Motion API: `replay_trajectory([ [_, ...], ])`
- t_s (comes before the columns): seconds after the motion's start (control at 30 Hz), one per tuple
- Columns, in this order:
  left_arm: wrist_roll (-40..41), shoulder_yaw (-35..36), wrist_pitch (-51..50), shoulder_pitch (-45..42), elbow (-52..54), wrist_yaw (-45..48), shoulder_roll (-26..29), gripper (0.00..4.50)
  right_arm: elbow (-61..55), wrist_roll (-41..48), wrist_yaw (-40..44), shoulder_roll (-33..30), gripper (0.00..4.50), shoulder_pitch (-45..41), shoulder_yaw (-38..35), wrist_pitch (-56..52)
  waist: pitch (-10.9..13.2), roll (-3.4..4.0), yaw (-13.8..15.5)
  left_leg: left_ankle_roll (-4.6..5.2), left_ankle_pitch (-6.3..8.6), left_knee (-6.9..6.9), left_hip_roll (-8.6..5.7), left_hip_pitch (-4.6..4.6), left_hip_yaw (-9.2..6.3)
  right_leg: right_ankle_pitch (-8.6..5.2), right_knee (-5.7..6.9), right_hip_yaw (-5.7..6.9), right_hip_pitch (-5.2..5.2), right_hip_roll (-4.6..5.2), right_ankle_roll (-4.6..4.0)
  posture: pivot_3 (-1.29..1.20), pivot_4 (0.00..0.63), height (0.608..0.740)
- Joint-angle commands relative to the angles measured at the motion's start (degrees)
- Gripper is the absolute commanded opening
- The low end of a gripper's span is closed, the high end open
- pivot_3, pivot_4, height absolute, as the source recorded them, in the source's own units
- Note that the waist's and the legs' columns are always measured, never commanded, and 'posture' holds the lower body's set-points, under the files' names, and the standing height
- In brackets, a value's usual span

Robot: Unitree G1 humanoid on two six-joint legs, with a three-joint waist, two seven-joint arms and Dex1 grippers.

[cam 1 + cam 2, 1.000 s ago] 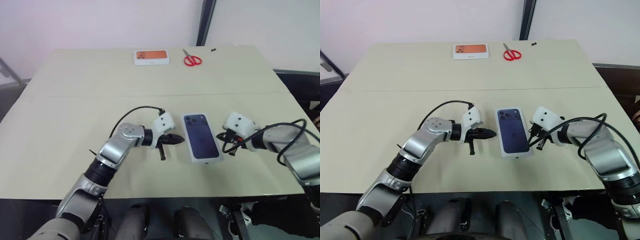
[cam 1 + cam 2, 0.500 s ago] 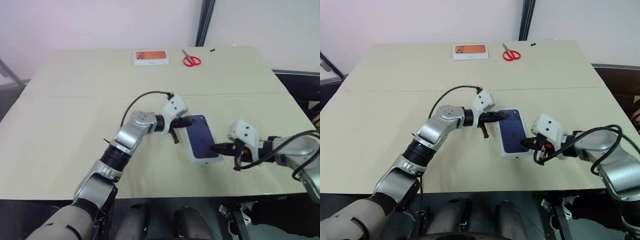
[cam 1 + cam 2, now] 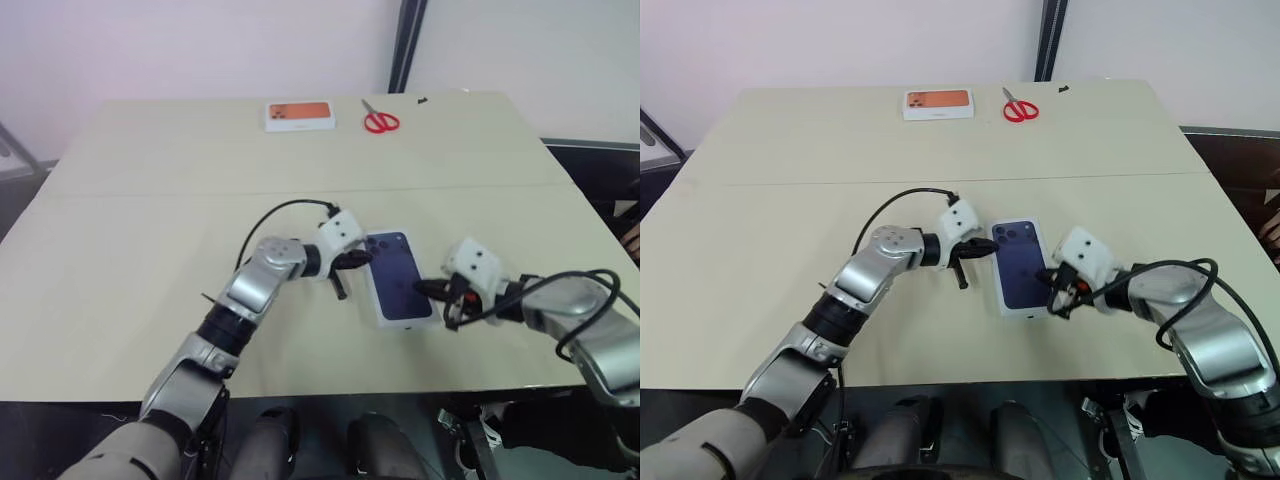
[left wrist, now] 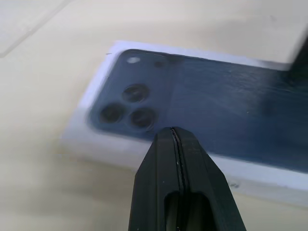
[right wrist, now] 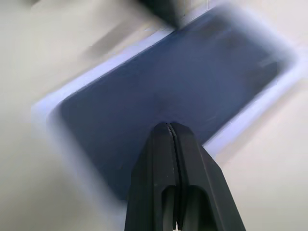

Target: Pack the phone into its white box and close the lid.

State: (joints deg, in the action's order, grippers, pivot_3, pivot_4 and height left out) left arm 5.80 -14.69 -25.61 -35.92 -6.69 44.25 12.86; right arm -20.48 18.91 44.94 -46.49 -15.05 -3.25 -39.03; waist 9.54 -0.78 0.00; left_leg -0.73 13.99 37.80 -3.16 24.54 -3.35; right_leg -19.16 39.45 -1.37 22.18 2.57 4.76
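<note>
Both sets of jaws are clenched with nothing between them. The left gripper has its tip at the lid's camera-corner edge, roughly 10 o'clock on the lid; whether it touches cannot be told. The right gripper has its tip at the opposite long edge, roughly 3 o'clock, close to or on the rim.

The lid lies flat on the table, printed phone picture up, about 4 o'clock of table centre, between the two grippers. In the left wrist view it reads as a closed white block with white sides under the blue top. The phone and the white box are presumably under the lid; this cannot be confirmed.

Judgement: packing looks done, lid on. What is left is likely only pressing or squaring the lid fully down.

An orange-picture box and red scissors sit at 12 o'clock, well apart from the work.
</note>
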Motion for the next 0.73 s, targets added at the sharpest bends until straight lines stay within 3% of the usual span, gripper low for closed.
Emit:
replay_trajectory([
  [0.03,5.0,10.4,-0.9,5.2,12.0,-2.9,3.6,0.0,5.9,1.2,-1.6,2.0,0.02,-4.2,-4.8,3.6,0.0,0.0,0.0,-0.02,-0.01,0.0,0.0,0.0,0.0,0.0,0.02,0.0,0.01,0.0,0.0,0.0,0.15,0.74],
  [0.23,8.4,21.6,-1.7,18.6,22.8,-7.2,9.0,0.0,18.8,2.5,0.1,4.4,0.02,-10.9,-6.7,7.8,0.0,0.03,0.5,0.06,0.04,-0.01,-0.01,-0.01,0.04,0.0,-0.02,-0.01,-0.02,0.04,0.0,0.0,0.15,0.74],
  [0.4,10.4,27.2,-1.5,25.9,27.1,-11.1,9.8,0.0,26.7,3.5,4.5,4.9,0.02,-13.2,-6.5,10.5,0.0,0.03,0.9,0.21,0.13,0.01,-0.02,-0.01,0.04,0.0,-0.07,0.01,-0.07,0.07,0.0,0.0,0.15,0.74],
  [0.73,10.5,28.5,0.7,31.9,28.7,-13.6,11.3,0.0,29.1,3.4,9.8,5.0,0.02,-13.3,-5.4,13.2,0.0,0.05,0.6,0.23,0.15,-0.1,-0.02,-0.03,0.04,0.01,-0.08,0.0,-0.03,0.06,-0.01,0.0,0.15,0.74],
])
